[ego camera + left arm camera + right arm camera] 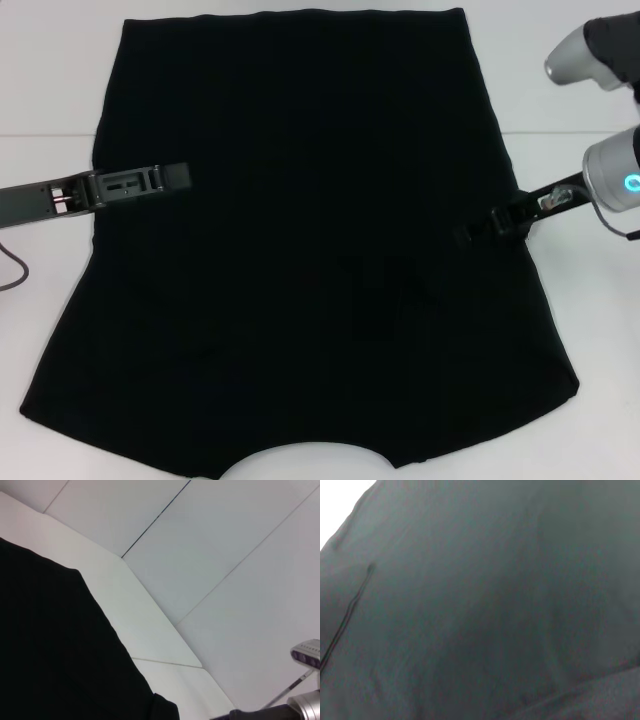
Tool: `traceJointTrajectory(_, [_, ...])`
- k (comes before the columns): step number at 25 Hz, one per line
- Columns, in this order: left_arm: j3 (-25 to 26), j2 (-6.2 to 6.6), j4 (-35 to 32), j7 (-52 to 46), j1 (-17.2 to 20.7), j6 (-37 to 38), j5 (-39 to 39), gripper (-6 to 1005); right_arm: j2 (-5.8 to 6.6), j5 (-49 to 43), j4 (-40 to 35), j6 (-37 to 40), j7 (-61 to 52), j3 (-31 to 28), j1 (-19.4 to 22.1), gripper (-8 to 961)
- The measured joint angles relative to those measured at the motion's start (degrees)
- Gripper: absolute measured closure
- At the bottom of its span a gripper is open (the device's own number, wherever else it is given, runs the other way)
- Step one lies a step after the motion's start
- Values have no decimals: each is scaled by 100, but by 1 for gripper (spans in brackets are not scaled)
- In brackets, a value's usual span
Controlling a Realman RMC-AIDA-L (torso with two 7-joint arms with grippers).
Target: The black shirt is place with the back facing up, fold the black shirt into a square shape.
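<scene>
Reaching over black shirt (300, 200): L gripper (185, 176), R gripper (470, 232).

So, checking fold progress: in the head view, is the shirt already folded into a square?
No, the black shirt lies spread flat, sleeves out and neckline showing at the near edge.

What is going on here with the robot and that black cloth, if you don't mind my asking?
A two-armed robot is working on the black shirt, which lies spread flat on a white table with its neckline nearest the robot. The left gripper reaches in over the shirt's left edge, and the right gripper over its right edge. No fold across the body shows yet.
</scene>
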State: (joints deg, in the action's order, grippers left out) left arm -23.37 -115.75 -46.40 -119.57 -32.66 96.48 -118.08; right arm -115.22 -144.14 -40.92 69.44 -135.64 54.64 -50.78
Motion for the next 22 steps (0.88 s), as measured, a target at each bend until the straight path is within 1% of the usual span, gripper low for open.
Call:
traceJointTrajectory(2, [-2,24,0,-52,5,12,-1,282,52,13,-2,-37,-160,-82,-19,516])
traceJointTrajectory(3, [-3,83,-8,-213,12,41,-98,283,71,14,-3,-39,-211,-122,-29,475])
traceJointTrajectory(6, [-1,162,-65,-534,31,132,-547,283,101,16,-48,-8,-344,-254,-44,443])
traceJointTrajectory(9, [33,234,-242,-1085,40,333,-1430,283,107,18,-71,39,-407,-418,-46,411])
traceJointTrajectory(13, [154,278,-534,-1821,54,634,-2476,283,123,18,-70,172,-457,-699,-46,368])
traceJointTrajectory(15, [205,280,-570,-1869,65,677,-2552,283,140,18,-69,253,-544,-749,-37,368])
traceJointTrajectory(16, [345,283,-653,-1965,106,774,-2688,283,144,18,-69,282,-575,-757,-30,368])
traceJointTrajectory(19, [422,282,-719,-2088,169,793,-2743,282,161,18,-70,348,-620,-780,5,367])
traceJointTrajectory(22, [536,278,-742,-2300,227,645,-3120,287,166,16,-69,369,-623,-783,20,367])
